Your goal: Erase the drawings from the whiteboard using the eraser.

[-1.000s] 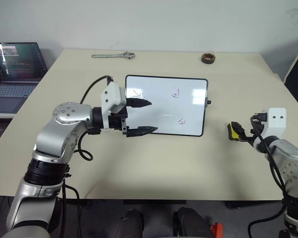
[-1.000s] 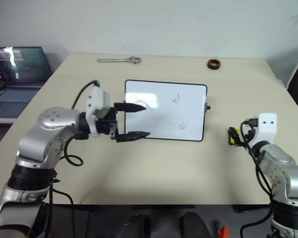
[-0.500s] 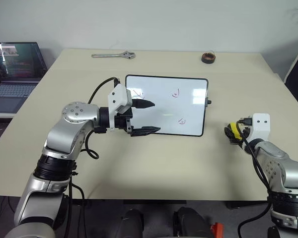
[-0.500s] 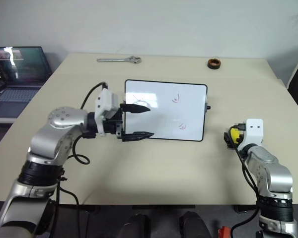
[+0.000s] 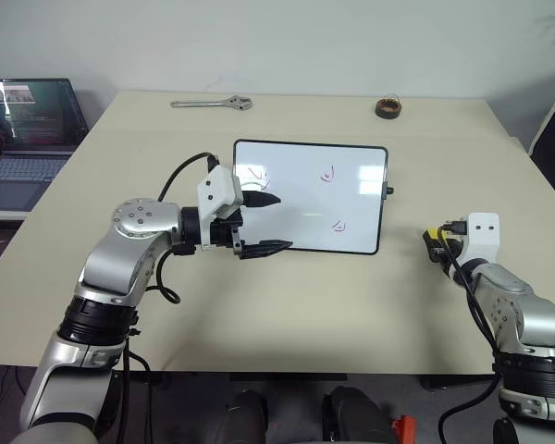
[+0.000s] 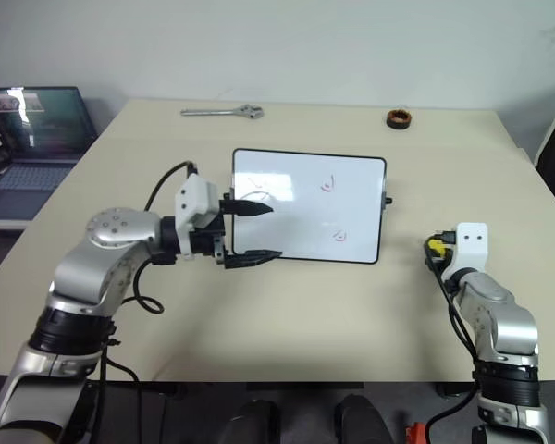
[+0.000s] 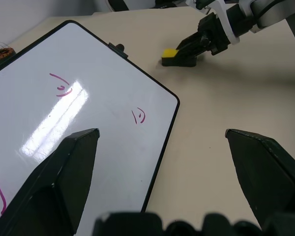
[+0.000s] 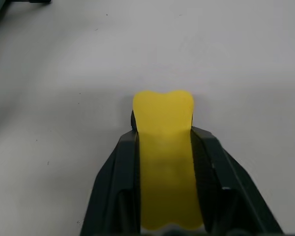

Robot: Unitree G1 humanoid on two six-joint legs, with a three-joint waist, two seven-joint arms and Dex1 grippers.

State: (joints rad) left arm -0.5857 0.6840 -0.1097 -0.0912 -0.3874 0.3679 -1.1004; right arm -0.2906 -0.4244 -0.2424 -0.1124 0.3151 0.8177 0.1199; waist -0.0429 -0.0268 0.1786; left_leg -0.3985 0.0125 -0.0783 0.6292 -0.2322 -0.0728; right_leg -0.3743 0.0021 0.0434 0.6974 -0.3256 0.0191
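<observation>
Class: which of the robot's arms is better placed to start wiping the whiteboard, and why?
The right. Its gripper is shut on the eraser, right of the whiteboard; the left gripper hovers open, empty, at the board's left edge.

Laptop (image 5: 23, 139) cut off at left edge; eraser (image 5: 433, 242) mostly hidden behind right pincer (image 5: 441, 242); drawings (image 5: 328, 173) too small to read.

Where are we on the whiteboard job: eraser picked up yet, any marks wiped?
Done: the right gripper is shut on the eraser, which is squeezed between its fingers, on the table right of the whiteboard. In hand: the left gripper hangs open over the board's left edge. Left: all three drawings are unwiped, and the eraser has not reached the board.
</observation>
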